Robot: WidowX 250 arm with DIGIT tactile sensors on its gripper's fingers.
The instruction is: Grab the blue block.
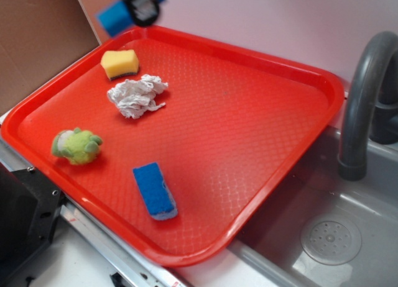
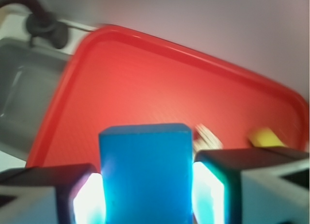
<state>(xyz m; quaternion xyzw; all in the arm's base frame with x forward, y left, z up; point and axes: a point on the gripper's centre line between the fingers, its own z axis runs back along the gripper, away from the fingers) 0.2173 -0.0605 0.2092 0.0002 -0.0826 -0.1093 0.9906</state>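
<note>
Smooth bright-blue rectangular block [image 2: 145, 173] sits squarely between the fingers of the black tool [image 2: 145, 195], pressed on both flat sides, long axis running forward out of the jaws and past the fingertips. Clamped, then, not merely straddled. Held high above the far left corner of the red plastic tray [image 1: 298, 76], clear of the tray floor. Well below and apart from the tool: yellow sponge [image 1: 120, 63], crumpled white cloth [image 1: 137, 95], green plush toy [image 1: 76, 145], and farthest off the rough blue sponge [image 1: 154, 190]. Grasp looks made; the block is already lifted free.
</note>
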